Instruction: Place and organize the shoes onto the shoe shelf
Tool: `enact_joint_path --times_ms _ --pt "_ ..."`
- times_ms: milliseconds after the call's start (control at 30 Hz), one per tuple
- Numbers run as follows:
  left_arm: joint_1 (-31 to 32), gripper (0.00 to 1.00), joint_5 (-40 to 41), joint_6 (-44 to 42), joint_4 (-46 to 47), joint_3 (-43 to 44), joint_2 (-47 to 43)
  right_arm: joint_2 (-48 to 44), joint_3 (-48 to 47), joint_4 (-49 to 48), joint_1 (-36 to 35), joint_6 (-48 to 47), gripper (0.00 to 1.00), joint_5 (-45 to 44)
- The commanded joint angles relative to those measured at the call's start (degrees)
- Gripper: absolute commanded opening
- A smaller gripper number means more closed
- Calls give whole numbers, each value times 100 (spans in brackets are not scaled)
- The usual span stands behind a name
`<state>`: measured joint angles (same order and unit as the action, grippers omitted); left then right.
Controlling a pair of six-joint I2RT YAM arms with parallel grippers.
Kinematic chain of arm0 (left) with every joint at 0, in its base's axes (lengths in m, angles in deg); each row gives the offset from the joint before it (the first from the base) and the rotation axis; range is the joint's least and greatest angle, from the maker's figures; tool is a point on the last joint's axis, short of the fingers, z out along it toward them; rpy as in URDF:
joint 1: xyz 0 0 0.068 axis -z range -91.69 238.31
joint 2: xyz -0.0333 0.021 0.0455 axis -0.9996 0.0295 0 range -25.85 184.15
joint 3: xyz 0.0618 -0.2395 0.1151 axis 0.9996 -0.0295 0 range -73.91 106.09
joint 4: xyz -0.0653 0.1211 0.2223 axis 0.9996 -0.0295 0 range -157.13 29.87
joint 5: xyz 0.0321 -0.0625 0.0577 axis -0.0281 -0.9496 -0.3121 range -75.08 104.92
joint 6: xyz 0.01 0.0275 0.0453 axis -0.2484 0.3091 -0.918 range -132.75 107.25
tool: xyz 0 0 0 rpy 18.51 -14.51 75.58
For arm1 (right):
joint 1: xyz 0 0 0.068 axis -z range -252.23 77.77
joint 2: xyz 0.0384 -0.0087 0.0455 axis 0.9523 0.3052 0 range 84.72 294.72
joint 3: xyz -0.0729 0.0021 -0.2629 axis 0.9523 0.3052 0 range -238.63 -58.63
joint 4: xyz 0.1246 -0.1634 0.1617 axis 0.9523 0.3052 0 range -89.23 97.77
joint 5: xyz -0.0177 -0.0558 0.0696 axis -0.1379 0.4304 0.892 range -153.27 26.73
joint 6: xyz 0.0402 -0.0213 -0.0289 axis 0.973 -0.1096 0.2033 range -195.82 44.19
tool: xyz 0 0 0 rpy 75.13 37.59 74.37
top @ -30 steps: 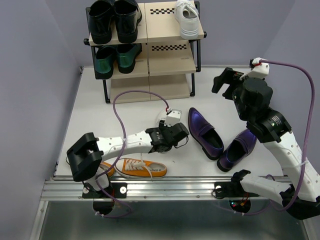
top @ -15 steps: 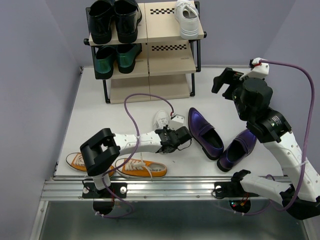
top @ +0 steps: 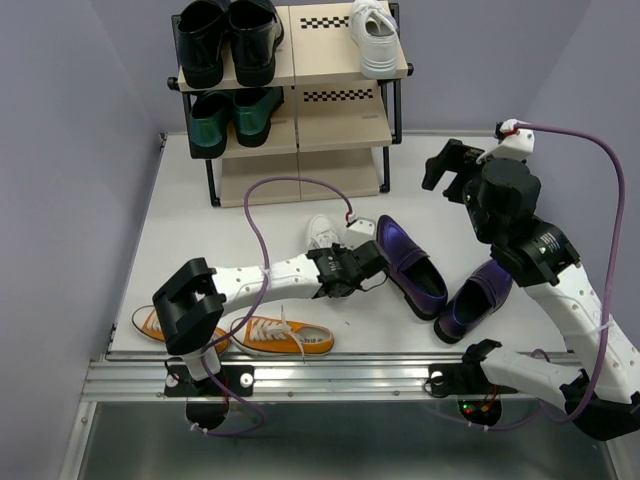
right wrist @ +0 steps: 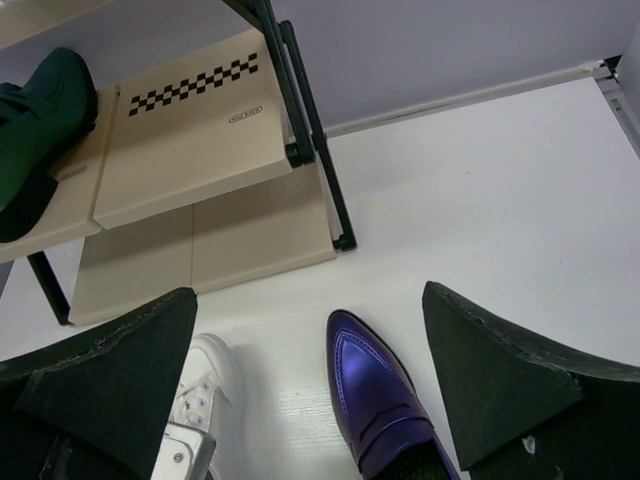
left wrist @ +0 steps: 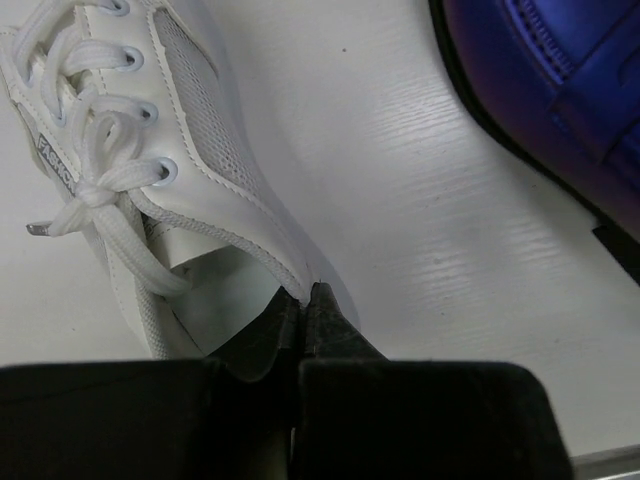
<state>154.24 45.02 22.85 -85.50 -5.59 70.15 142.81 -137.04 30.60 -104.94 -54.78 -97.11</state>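
While the left gripper [left wrist: 305, 300] pinches the white sneaker [left wrist: 200, 130] by its collar rim, judged light but soft and floppy, the right gripper [right wrist: 310, 300] hangs with jaws spread.

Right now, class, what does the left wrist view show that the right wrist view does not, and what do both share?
Only the left wrist view: the left gripper pinched shut on the collar of the white sneaker. Only the right wrist view: the shoe shelf, a green shoe on it, and the open right gripper. Both: the white sneaker, a purple loafer and the white table.
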Motion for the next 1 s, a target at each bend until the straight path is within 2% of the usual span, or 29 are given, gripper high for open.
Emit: enact_joint_path --times_ms 0,167,367,433,467,567,600,733,967 --pt "34 0 4 -79 207 585 -118 -113 54 -64 -25 93 100 36" --pt "34 0 153 430 -12 1315 778 -183 89 41 -25 120 100 18" --pt "-1 0 294 554 -293 2300 1701 -289 177 296 -25 199 100 -43" --pt "-19 13 189 501 -311 2431 1816 -359 229 392 -25 243 100 -87" --pt "-19 29 171 475 -320 2441 1790 -403 247 454 -25 269 100 -105" --pt "-19 58 162 422 -311 2362 1641 -465 300 551 -25 313 100 -122" --pt "-19 75 153 413 -337 2327 1484 -482 309 612 -25 339 100 -114" --pt "-19 77 127 439 -513 2056 869 -535 432 717 -25 419 100 -70" --pt "-141 69 390 826 -1083 1071 -959 -456 739 762 -25 550 100 457"
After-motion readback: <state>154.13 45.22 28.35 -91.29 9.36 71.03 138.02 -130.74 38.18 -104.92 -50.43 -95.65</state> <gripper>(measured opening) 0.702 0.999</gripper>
